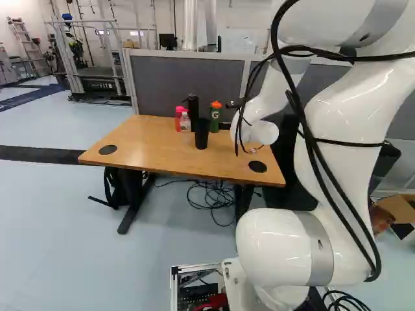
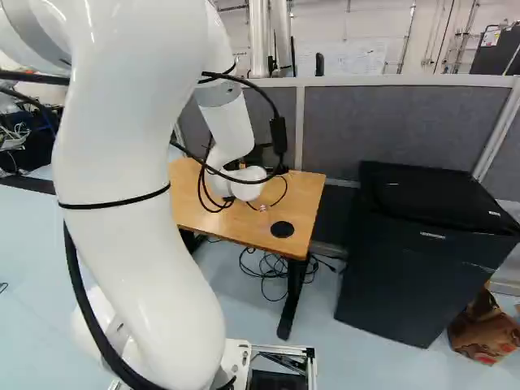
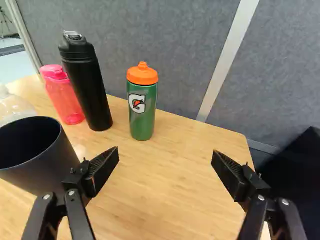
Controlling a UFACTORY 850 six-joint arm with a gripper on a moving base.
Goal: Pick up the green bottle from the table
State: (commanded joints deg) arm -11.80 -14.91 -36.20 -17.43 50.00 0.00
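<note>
Fingers (image 3: 104, 167) stand wide apart. Ahead of them I see the green bottle (image 3: 142, 112) upright on the table (image 3: 172, 195).

In the left base view, you see the orange-capped green bottle (image 1: 215, 120) right of the tall black bottle (image 1: 194, 111), the pink bottle (image 1: 178, 121) left.
</note>
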